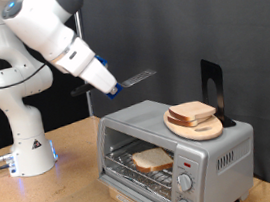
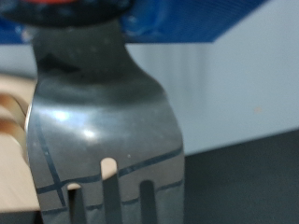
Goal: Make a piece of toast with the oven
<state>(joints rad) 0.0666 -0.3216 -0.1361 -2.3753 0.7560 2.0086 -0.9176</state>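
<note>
Piece of toast (image 1: 151, 159) lies inside oven (image 1: 173, 154), below raised jaws clamping spatula (image 1: 132, 80).

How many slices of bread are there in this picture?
3: one piece of toast on the rack inside the oven, and two slices stacked on the wooden plate on top. More may be hidden.

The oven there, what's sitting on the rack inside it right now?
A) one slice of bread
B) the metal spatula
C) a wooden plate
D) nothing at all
A: through the open front of the oven, a single piece of toast lies on the wire rack, while the wooden plate with more slices sits on the oven's top and the spatula is up in the air.
</note>
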